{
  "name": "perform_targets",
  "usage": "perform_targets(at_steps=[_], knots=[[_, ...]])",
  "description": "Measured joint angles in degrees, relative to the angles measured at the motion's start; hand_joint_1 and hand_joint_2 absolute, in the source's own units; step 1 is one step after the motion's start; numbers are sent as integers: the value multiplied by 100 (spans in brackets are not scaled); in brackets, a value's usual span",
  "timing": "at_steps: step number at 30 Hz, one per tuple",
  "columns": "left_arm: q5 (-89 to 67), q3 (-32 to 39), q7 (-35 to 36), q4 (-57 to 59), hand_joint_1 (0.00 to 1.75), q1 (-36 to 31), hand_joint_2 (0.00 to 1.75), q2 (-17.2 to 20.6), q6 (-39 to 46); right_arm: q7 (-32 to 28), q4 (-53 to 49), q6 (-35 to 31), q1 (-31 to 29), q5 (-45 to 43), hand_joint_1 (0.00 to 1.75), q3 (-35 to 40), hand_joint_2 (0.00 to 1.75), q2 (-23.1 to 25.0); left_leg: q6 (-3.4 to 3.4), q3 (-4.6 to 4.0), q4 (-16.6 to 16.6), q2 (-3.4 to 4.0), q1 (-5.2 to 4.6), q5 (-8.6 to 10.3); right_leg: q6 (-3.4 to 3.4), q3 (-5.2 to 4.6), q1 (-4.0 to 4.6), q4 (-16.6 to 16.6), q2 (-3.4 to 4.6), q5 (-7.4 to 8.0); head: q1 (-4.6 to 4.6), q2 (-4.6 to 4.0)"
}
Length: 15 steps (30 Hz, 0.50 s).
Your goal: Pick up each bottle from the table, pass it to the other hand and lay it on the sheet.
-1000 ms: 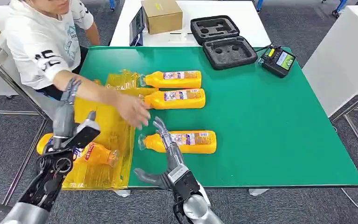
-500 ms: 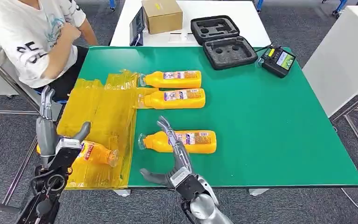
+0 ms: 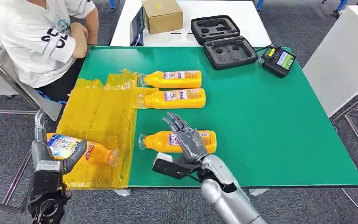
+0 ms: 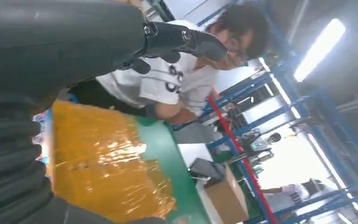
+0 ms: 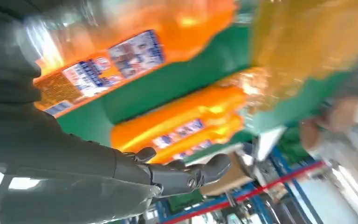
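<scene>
Take the yellow sheet (image 3: 98, 121) as your marker: it lies on the side of the green table (image 3: 270, 130) nearest the seated person (image 3: 37, 37). One orange bottle (image 3: 81, 150) already lies on the sheet's near corner, cap pointing toward the table's middle, so that one looks done. Your left hand (image 3: 46, 151) is right beside that bottle, at the sheet's outer edge, with its fingers (image 3: 39, 126) standing up and apart and its thumb leaning toward the bottle. It holds nothing, though I cannot tell if the thumb touches the bottle. Just off the sheet's right edge, on bare green, lies the next bottle (image 3: 179, 141), on its side with its cap toward the sheet. Your right hand (image 3: 186, 144) is over its middle, palm down, fingers (image 3: 177, 123) spread wide and not closed round it yet. I think it is opened like that so it can wrap the fat body. Two more bottles lie farther up, a middle bottle (image 3: 175, 98) and a far bottle (image 3: 173, 79), both with caps touching or just over the sheet's edge. They lie flat so they will not tip, but round bottles can roll, so close down gently.
</scene>
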Motion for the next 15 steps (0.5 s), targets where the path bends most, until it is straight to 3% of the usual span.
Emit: perform_targets(at_steps=[15], knots=[[-2,266,-4,-46,0,188,175,-155,-159,293,1125,225,-627,293,0,20,175,-142,0,-1,0,-1,2,0,0,-1,2,1,-2,-2,0,0]])
